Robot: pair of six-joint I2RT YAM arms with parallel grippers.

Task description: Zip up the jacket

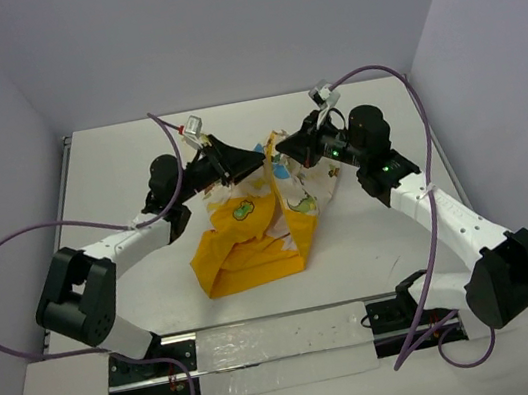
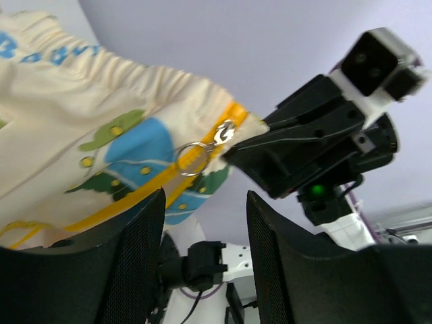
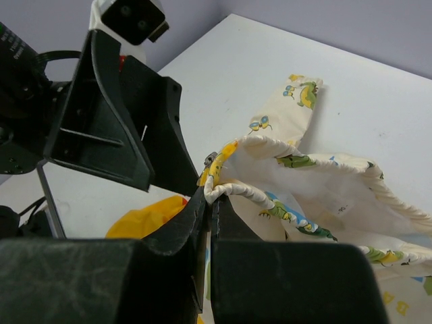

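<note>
The jacket (image 1: 251, 240) is found at the centre of the top view, its yellow lining spread on the table (image 1: 108, 173) while its cream printed upper edge is raised off it. In the right wrist view, that rolled edge (image 3: 233, 189) is pinched at the middle of the frame by the right gripper (image 3: 210, 202), whose jaws are clamped on the fabric. In the left wrist view, a silver zip pull ring (image 2: 192, 159) is seen on the orange zip tape at centre. The left gripper (image 2: 206, 199) is held just below it, spread apart, with nothing between its fingers (image 2: 135, 263).
</note>
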